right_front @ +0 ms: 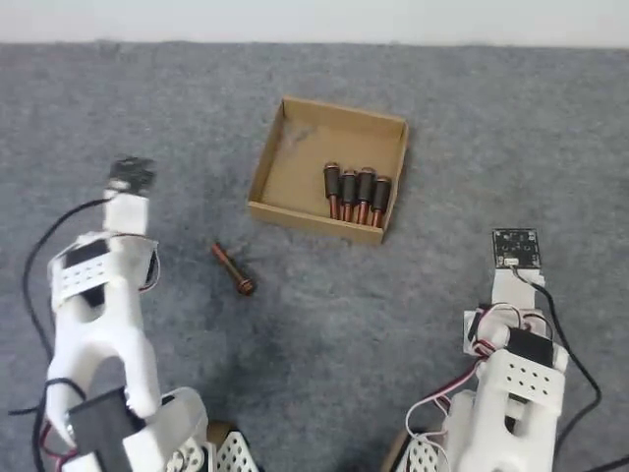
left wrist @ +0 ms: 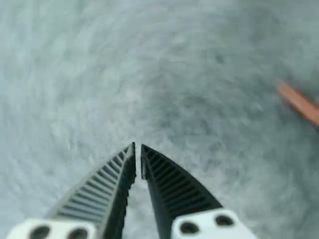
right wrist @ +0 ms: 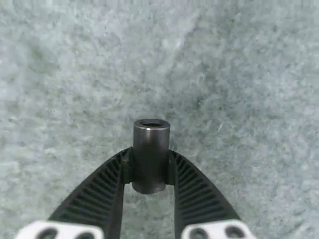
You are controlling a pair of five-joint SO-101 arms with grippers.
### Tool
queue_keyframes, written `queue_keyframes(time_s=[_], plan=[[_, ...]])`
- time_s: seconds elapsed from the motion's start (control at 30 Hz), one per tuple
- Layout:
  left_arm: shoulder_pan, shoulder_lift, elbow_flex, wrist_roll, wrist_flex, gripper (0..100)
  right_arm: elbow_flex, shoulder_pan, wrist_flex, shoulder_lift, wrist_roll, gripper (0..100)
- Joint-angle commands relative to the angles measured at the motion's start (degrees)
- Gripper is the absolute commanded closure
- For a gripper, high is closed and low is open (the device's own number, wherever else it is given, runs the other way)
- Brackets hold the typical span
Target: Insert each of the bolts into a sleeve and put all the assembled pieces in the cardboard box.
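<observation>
Here, sleeve (right wrist: 151, 154) in right jaws, bolt (right_front: 232, 268) near box (right_front: 266, 165)

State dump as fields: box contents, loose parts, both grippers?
box: brown cardboard box, open
in box: four copper bolts in dark sleeves, side by side
loose: one copper bolt lying on grey carpet, outside the box
left gripper: shut, empty
right gripper: shut on dark metal cylindrical sleeve
</observation>
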Motion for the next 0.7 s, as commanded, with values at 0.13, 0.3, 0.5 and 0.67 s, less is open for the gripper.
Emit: queue_keyframes(time_s=[0.13,0.3,0.5,0.67], plan=[[10.6,-0.7,-7.5,-17.2,10.5,99,-0.2,-2.8,-1.3,-1.4,1.0,99.1],[17.4,-0.3,-13.6,-21.9,22.9,89,-0.2,-2.9,-1.3,-1.4,1.1,99.1],[23.2,0.0,-16.3,-26.3,26.4,87,-0.2,-2.9,-1.3,-1.3,2.7,99.1],[25.1,6.2,-17.1,-28.2,24.9,87,-0.2,-2.9,-1.3,-1.3,2.9,99.1]])
